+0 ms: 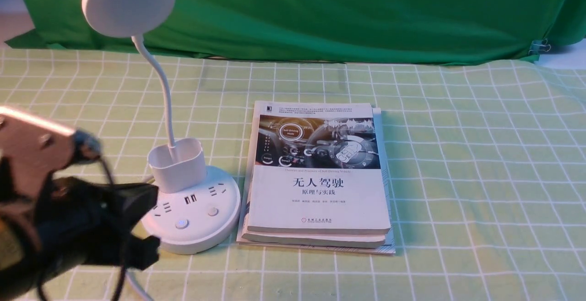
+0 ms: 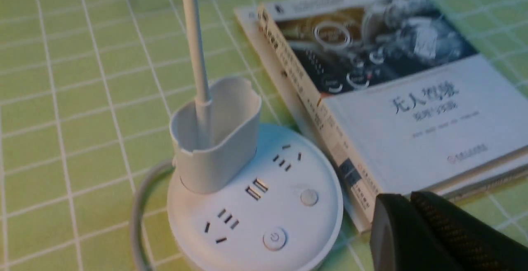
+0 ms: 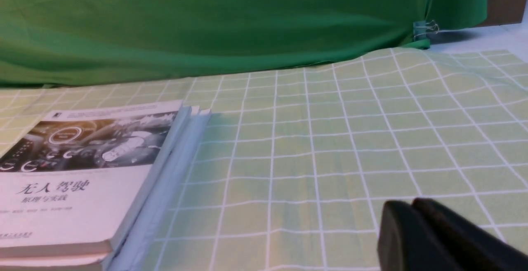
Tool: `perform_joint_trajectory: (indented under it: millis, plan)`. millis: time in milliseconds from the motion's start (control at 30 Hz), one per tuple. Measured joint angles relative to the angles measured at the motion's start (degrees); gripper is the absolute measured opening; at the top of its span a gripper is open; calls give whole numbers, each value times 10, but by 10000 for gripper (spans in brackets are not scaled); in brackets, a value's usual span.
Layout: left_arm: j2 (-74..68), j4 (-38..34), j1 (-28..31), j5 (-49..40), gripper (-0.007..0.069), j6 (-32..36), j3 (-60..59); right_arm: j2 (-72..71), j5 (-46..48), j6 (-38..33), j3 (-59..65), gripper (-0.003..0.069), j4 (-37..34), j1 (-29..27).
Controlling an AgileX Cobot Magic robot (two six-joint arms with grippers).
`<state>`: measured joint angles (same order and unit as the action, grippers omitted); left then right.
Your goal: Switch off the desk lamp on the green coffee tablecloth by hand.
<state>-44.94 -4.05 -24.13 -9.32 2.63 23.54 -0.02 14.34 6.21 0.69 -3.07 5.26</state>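
The desk lamp (image 1: 177,168) stands at the left on the green coffee tablecloth (image 1: 480,163), just beside a book (image 1: 320,195) titled "无人驾驶". The left pincer (image 2: 408,200), near the lamp's base, and the right pincer (image 3: 412,206) are both closed and empty.

desk lamp (image 1: 177,169) left of books (image 1: 320,191), on tablecloth (image 1: 480,177)

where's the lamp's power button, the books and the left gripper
power button (image 2: 274,238): left wrist view, centre of the marked round button
books (image 1: 320,191): front view, white part of top cover
left gripper (image 2: 403,197): left wrist view, between its fingertips
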Motion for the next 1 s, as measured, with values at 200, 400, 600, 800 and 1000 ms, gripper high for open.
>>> perform_joint_trajectory:
  millis: [200,400,600,800,1000]
  plan:
    - [88,2,0,31,19,0,-60,0,0,0,0,29,0,0]
    - [112,2,0,31,19,1,-91,0,0,0,0,29,0,0]
    - [116,19,0,50,19,1,-96,0,0,0,0,29,0,0]
    - [182,49,34,170,3,4,-159,0,0,0,0,29,0,0]
    - [294,27,148,187,2,7,-215,0,-1,0,0,29,0,0]
